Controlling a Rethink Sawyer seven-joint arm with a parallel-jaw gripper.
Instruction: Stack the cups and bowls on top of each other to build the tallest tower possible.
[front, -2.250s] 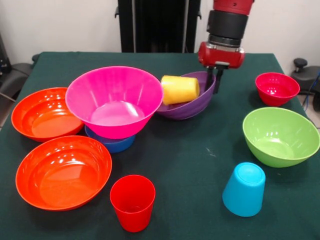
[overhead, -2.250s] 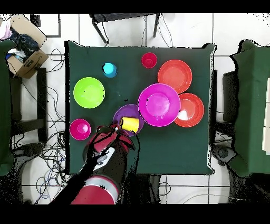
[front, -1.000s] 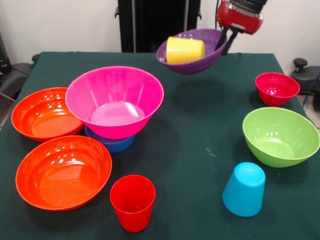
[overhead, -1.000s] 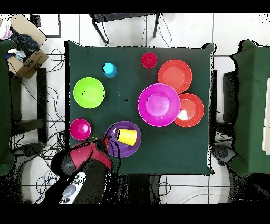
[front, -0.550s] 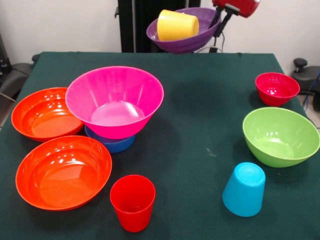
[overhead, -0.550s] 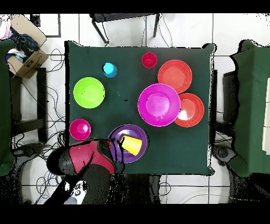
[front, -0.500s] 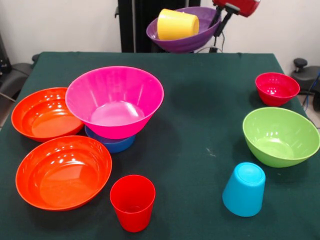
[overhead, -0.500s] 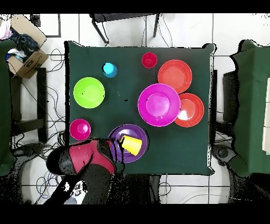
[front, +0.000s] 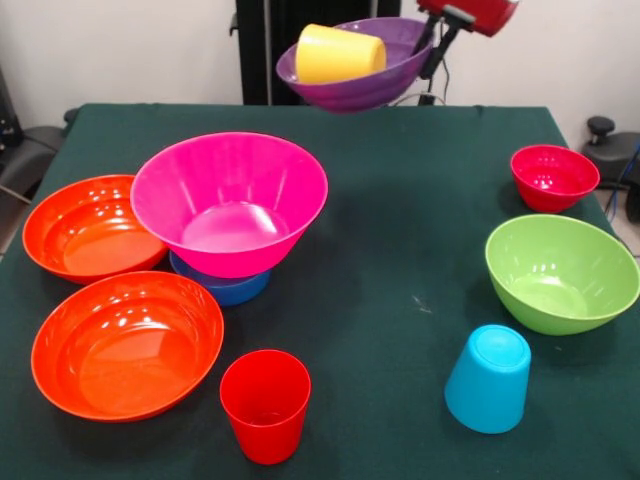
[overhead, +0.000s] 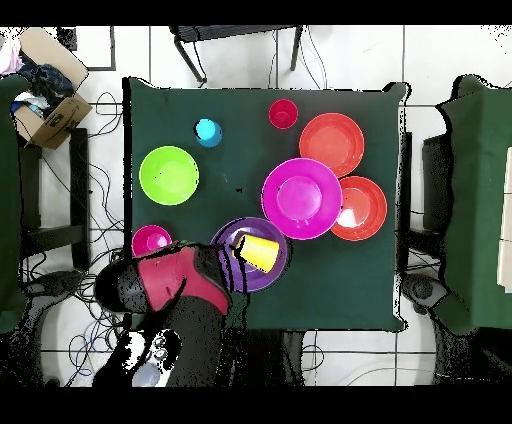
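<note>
My gripper (front: 434, 52) is shut on the right rim of the wide purple bowl (front: 352, 92) and holds it high above the table's far side. The yellow cup (front: 340, 53) lies on its side inside that bowl. In the overhead view the purple bowl (overhead: 243, 272) with the yellow cup (overhead: 260, 250) hangs next to the magenta bowl (overhead: 302, 198). The magenta bowl (front: 230, 200) rests on the small blue bowl (front: 228, 287). Two orange bowls (front: 88, 228) (front: 125, 342) sit at the left. The red cup (front: 265, 402) stands upright in front.
The light blue cup (front: 488, 378) stands upside down at the front right. The lime green bowl (front: 560, 272) and the small crimson bowl (front: 553, 176) sit along the right side. A cardboard box (overhead: 45, 95) lies on the floor beside the table.
My gripper has lifted the purple bowl with the yellow cup off the table, high up.
</note>
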